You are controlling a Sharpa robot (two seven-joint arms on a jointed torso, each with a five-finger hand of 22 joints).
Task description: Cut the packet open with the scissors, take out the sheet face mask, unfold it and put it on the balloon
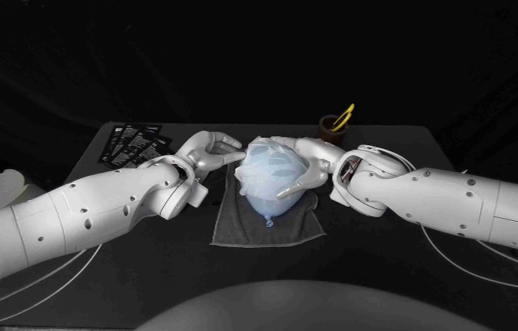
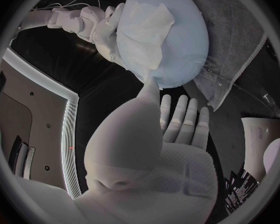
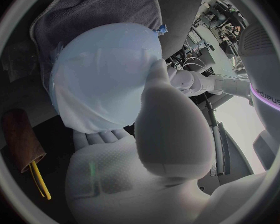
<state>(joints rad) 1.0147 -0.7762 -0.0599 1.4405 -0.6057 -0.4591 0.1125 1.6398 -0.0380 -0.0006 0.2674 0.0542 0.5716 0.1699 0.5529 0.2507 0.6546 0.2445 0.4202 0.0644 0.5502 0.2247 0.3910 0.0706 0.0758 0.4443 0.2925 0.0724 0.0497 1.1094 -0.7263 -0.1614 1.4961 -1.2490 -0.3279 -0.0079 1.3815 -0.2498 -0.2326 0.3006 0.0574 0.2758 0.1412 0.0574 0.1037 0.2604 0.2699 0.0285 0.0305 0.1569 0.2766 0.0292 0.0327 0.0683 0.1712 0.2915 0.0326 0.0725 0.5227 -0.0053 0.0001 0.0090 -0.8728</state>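
The pale blue balloon (image 1: 270, 177) is held above a grey towel (image 1: 232, 226) at the table's middle, its knot towards me. The white sheet mask (image 2: 143, 37) is draped over its top, creased and folded along one side. My right hand (image 1: 310, 159) cradles the balloon (image 3: 102, 79), thumb on one flank and fingers (image 3: 99, 139) under the other. My left hand (image 1: 212, 150) sits just left of the balloon with its fingers (image 2: 184, 117) spread; its thumb tip reaches the mask's hanging corner. The scissors (image 1: 342, 115), yellow-handled, stand in a brown cup (image 1: 330, 127) behind the balloon.
Several black packets (image 1: 135, 142) lie fanned at the table's back left corner. The brown cup (image 3: 20, 137) with the scissors stands close behind my right hand. A white container (image 2: 261, 144) stands near the packets (image 2: 242, 186).
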